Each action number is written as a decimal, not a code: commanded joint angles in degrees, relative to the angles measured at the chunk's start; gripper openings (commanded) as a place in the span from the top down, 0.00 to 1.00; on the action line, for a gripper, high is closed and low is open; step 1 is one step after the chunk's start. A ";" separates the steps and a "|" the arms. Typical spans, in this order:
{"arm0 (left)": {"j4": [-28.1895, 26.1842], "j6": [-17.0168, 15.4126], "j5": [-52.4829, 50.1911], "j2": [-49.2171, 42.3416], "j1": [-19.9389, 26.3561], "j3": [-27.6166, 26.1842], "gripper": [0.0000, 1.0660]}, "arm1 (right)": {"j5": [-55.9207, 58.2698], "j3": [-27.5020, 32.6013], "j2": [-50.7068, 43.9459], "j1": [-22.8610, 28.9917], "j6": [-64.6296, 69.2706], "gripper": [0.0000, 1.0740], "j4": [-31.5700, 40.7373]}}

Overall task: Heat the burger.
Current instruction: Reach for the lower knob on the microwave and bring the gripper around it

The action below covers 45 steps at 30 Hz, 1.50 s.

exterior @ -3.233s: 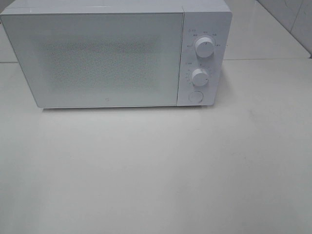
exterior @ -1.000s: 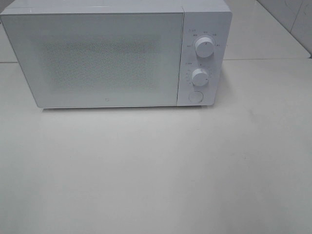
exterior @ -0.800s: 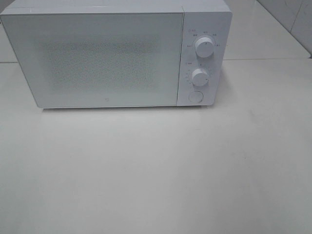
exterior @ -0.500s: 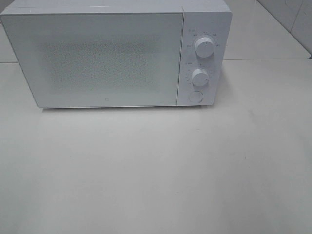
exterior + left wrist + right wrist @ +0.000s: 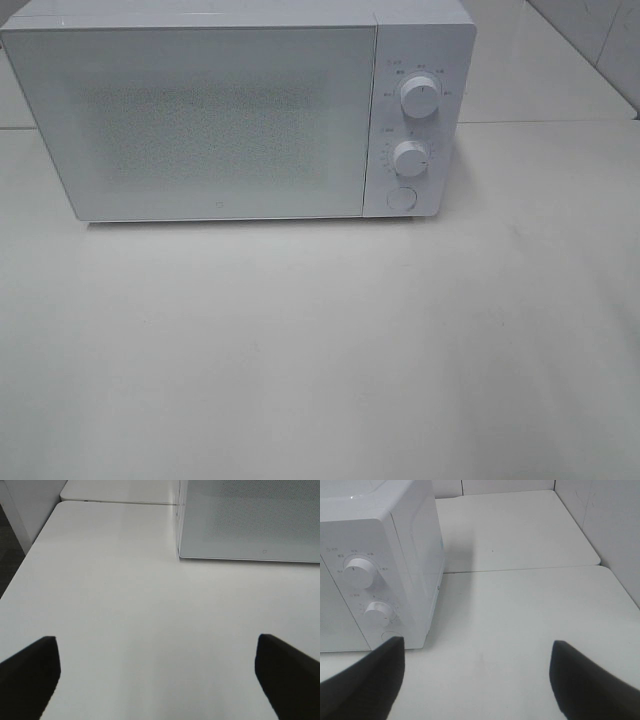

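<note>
Microwave (image 5: 230, 110) stands ahead of both my grippers, its door (image 5: 200, 120) shut flat across the front. The speckled panel hides the inside, so I cannot tell where the burger is or which way it points. My left gripper (image 5: 159, 675) hangs over the white table (image 5: 320, 350), fingers (image 5: 30, 675) spread wide with nothing between them, and the door's lower corner lies ahead of it. My right gripper (image 5: 479, 680) is likewise spread wide and empty. The upper knob (image 5: 359, 571), lower knob (image 5: 379, 612) and round button (image 5: 391, 636) sit ahead of it, toward my left arm's side. Neither gripper touches the microwave.
</note>
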 commanded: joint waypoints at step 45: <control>-0.46 0.11 -0.57 -1.32 0.11 0.17 0.08 | -62.22 9.28 42.91 4.81 -0.52 0.29 7.05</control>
